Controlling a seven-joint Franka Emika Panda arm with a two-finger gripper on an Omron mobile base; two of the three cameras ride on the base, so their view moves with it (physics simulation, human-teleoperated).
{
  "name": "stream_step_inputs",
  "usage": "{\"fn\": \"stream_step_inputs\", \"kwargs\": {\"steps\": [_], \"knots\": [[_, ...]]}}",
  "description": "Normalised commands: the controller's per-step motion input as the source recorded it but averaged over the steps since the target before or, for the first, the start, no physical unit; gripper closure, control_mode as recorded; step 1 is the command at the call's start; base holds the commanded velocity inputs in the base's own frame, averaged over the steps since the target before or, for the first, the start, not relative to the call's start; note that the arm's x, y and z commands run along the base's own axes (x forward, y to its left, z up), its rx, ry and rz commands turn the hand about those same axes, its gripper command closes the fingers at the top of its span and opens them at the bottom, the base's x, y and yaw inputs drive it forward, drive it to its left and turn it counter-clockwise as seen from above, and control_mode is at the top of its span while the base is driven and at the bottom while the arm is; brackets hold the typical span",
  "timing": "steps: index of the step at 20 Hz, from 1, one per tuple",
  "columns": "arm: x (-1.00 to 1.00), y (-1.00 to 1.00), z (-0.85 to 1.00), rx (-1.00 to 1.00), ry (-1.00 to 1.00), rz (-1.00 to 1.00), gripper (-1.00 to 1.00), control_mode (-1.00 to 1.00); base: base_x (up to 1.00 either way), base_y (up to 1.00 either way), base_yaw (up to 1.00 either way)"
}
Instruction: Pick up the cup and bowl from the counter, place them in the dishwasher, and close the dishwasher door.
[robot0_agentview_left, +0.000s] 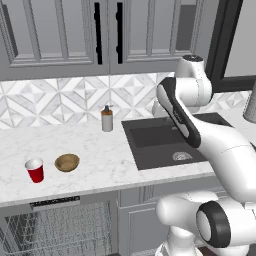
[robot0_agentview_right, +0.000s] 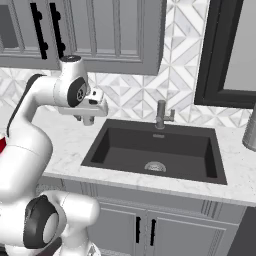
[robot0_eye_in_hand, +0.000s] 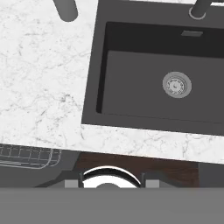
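The red cup (robot0_agentview_left: 35, 170) stands upright near the front of the white marble counter (robot0_agentview_left: 102, 155), at its left. Just right of it, and apart from it, sits the tan bowl (robot0_agentview_left: 67, 162). Below them the dishwasher (robot0_agentview_left: 55, 203) stands open and its wire rack (robot0_agentview_left: 60, 230) shows; the dishwasher door is out of view. My gripper (robot0_agentview_right: 84, 120) hangs high over the counter by the sink's left edge, pointing down, well to the right of cup and bowl. In the hand view its fingertips (robot0_eye_in_hand: 71, 183) stand apart with nothing between them, so the gripper (robot0_eye_in_hand: 111, 183) is open.
A soap dispenser (robot0_agentview_left: 107, 119) stands at the back of the counter, left of the dark sink (robot0_agentview_left: 165, 142). A faucet (robot0_agentview_right: 161, 115) rises behind the sink. Wall cabinets (robot0_agentview_left: 100, 35) hang overhead. A corner of the rack (robot0_eye_in_hand: 28, 156) shows below the counter edge.
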Motion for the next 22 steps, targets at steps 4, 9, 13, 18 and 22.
{"fn": "stream_step_inputs", "kwargs": {"steps": [4, 9, 13, 18, 22], "knots": [[-0.17, 0.21, -0.03, 0.00, -0.01, 0.00, -1.00, -1.00, 0.00, 0.00, 0.00], [-0.35, 0.34, -0.01, 0.00, -0.02, 0.00, -1.00, -1.00, 0.00, 0.00, 0.00], [-0.80, 0.44, 0.00, 0.00, -0.07, 0.05, -1.00, -1.00, 0.00, 0.00, 0.00], [-0.55, 0.51, 0.00, 0.00, -0.01, 0.09, -1.00, -1.00, 0.00, 0.00, 0.00], [-0.12, 0.29, 0.00, 0.00, 0.00, 0.10, -1.00, -1.00, 0.00, 0.00, 0.00]]}}
